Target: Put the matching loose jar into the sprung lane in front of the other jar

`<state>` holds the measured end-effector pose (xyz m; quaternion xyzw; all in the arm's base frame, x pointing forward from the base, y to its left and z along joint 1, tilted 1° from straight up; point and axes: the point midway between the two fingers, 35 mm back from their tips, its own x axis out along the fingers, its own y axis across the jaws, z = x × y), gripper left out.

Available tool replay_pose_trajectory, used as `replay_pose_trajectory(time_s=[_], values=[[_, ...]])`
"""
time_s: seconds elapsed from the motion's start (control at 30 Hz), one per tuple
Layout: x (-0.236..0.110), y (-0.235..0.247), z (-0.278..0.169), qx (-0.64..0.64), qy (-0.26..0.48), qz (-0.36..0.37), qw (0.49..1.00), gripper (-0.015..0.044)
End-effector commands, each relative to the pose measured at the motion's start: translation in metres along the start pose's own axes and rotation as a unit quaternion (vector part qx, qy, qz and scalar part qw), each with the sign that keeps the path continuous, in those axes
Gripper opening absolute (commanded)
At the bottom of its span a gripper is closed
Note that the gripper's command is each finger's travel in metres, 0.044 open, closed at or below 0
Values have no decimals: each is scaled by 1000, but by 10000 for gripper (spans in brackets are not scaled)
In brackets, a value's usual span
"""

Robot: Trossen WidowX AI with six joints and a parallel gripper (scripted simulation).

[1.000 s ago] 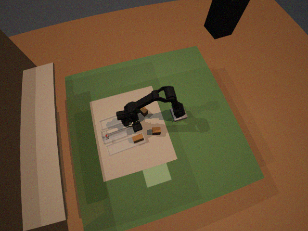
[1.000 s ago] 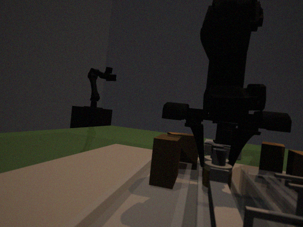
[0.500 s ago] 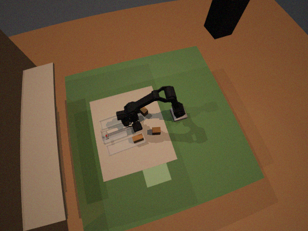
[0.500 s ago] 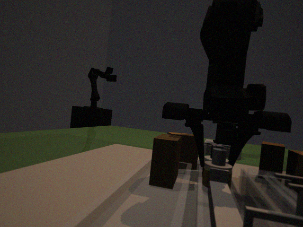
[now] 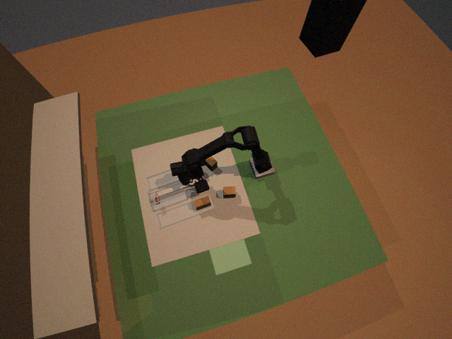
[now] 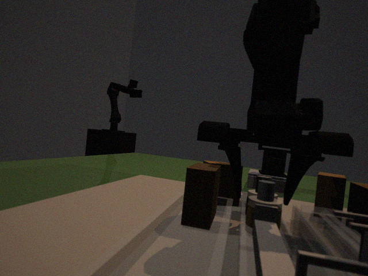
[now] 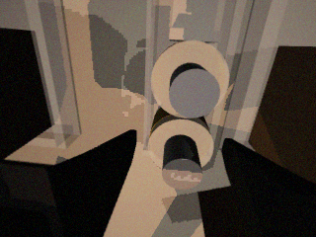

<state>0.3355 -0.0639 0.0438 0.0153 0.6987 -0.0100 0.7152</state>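
Looking down the wrist view, I see the gripper [image 7: 173,163] with its fingers spread apart, clear of the near jar [image 7: 182,148] on both sides and holding nothing. That jar stands at the lane's [image 7: 237,74] front end, with the far jar [image 7: 190,81] directly behind it in a row. Brown blocks [image 6: 200,194] stand beside the lanes on the beige mat [image 5: 204,241].
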Motion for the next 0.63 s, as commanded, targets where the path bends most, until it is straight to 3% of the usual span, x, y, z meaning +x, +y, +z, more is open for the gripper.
replay_pose_trajectory(time_s=[0.0,0.6], values=[[-14,0,1,0,-5,0,1000,286],[-17,-1,-37,0,-3,0,1000,286]])
